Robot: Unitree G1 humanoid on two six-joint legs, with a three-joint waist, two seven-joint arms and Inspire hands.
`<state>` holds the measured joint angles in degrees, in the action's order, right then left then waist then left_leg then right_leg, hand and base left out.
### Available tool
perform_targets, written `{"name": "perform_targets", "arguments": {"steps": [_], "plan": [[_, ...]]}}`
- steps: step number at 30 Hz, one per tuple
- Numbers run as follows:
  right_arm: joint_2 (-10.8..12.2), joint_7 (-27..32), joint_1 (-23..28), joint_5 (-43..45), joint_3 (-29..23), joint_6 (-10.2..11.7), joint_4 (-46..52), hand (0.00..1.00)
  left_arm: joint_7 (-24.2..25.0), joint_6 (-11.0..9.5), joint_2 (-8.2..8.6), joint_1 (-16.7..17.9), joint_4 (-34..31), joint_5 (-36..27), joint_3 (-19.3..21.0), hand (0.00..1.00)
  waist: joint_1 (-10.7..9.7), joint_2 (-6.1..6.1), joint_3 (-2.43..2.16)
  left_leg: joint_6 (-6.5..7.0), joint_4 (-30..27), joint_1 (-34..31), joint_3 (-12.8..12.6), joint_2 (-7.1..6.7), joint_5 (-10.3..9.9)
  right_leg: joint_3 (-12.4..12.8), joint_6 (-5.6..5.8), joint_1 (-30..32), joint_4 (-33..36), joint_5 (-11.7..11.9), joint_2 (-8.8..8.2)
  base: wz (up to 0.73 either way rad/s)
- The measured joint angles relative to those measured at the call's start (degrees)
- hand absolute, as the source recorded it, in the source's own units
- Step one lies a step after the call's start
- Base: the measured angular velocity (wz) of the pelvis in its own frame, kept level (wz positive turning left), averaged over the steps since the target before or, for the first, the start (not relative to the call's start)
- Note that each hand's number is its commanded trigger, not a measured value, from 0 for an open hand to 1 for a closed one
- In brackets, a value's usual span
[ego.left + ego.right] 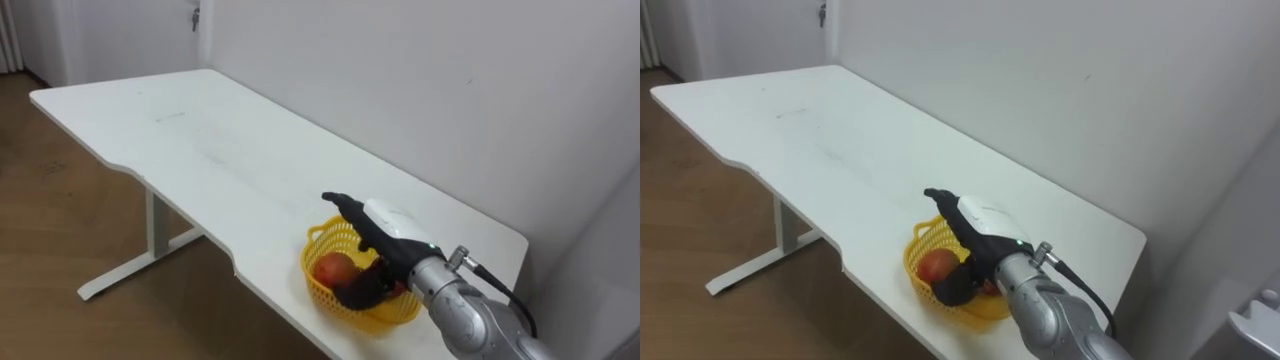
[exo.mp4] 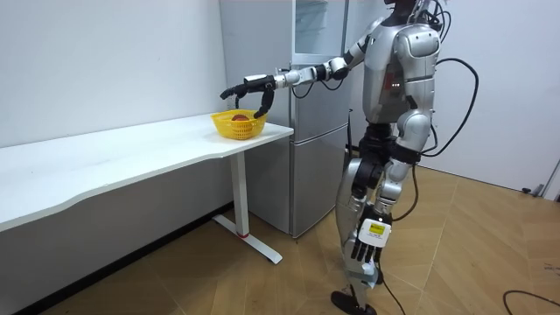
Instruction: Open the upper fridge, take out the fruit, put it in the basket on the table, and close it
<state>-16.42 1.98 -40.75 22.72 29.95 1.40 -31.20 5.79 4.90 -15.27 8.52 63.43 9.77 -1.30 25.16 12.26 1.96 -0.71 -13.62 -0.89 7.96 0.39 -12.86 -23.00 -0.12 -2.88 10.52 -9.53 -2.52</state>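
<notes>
The right hand (image 1: 392, 236) hovers over the yellow basket (image 1: 392, 312) on the table (image 1: 200, 140), its fingers (image 1: 345, 203) released and straight. The round red fruit (image 1: 335, 268) inside shows no long axis. The left hand (image 2: 364, 254) hangs slack.

White table (image 1: 200, 130), yellow basket (image 1: 312, 268) at its near edge, red fruit (image 1: 336, 268) inside, right hand (image 1: 385, 235) spread over it

Bare test room: white desk (image 1: 200, 140), fridge (image 2: 315, 175), wood floor (image 2: 490, 227).

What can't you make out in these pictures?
- Whether the right hand grips the red fruit: eye views, the hand covers it.
- What else lies in the yellow basket: hidden beneath that hand.
- The upper fridge inside: room view, cut off by the top edge.
</notes>
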Motion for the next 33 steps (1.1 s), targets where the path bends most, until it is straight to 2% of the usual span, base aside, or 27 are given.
{"name": "perform_targets", "arguments": {"steps": [10, 16, 22, 25, 27, 28, 32, 33], "plan": [[-0.17, -0.05, 0.0, 0.02, -0.01, -0.06, -0.07, 0.0, 0.0, 0.41, -0.02, 0.04, -0.63, 0.12, 0.08, 0.0, -0.3, -0.87, -0.16, 0.0, -0.13, 0.04, -0.15, 0.03, 0.0, 0.18, 0.0, 0.02, 0.01, 0.0, 0.03, 0.0], [-0.26, -0.03, 0.01, -0.34, -0.01, -0.15, -0.29, 0.0, -0.14, 1.0, 0.03, 0.42, -1.98, 3.42, 0.07, 0.0, -0.27, -1.71, -0.39, 0.02, -0.32, 0.56, -0.75, 0.08, 0.01, 0.77, -0.01, -0.15, 0.04, 0.01, 0.05, -0.04], [-0.35, 1.18, 0.02, -2.33, -2.7, -0.03, 3.25, 0.0, -0.89, 0.92, 0.17, 1.27, -2.08, 3.88, 0.06, 0.0, -2.96, -2.41, -0.7, 0.03, -0.87, 0.37, -0.55, -0.01, 0.0, 0.79, -0.04, -0.1, 0.17, 0.03, -0.01, 0.01], [-0.99, 2.3, 0.22, -3.83, -4.51, 0.56, 6.74, 0.0, -1.51, 0.92, 0.37, 2.28, -2.08, 3.91, 0.08, 0.0, -3.99, -2.76, -0.88, 0.03, -0.73, 0.73, -1.24, 0.11, 0.0, 1.12, -0.09, -0.03, 0.21, 0.06, 0.0, -0.09], [-1.24, 3.24, 0.48, -4.49, -5.39, 0.62, 8.77, 0.0, -1.67, 0.87, 0.65, 2.57, -2.07, 3.92, 0.62, 0.0, -4.49, -2.87, -0.86, 0.04, -0.64, 1.03, -1.46, 0.12, 0.01, 1.42, -0.12, -0.11, 0.21, 0.07, 0.01, -0.09], [-1.23, 3.54, 1.08, -5.0, -6.31, 0.7, 10.23, 0.0, -1.71, 0.84, 0.85, 2.96, -2.06, 3.92, 1.01, 0.0, -4.52, -3.38, -0.62, 0.04, -0.6, 1.21, -1.72, 0.14, 0.01, 1.85, -0.12, -0.19, 0.23, 0.07, 0.05, -0.09], [-1.22, 5.08, 3.03, -7.21, -8.34, 1.56, 16.46, 0.0, -2.5, 0.11, 1.08, 3.52, -3.02, 3.69, 0.96, 0.0, -6.7, -3.68, -0.77, 0.04, -0.36, 1.3, -2.06, 0.21, 0.0, 2.33, -0.18, -0.12, 0.25, 0.11, 0.07, -0.03], [-1.22, 5.51, 3.64, -7.4, -8.87, 1.81, 17.81, 0.0, -2.91, 0.08, 1.19, 3.58, -3.02, 3.69, 0.96, 0.0, -6.74, -3.85, -0.81, 0.05, -0.32, 1.4, -2.33, 0.25, 0.0, 2.36, -0.18, -0.14, 0.25, 0.11, 0.08, -0.14]]}}
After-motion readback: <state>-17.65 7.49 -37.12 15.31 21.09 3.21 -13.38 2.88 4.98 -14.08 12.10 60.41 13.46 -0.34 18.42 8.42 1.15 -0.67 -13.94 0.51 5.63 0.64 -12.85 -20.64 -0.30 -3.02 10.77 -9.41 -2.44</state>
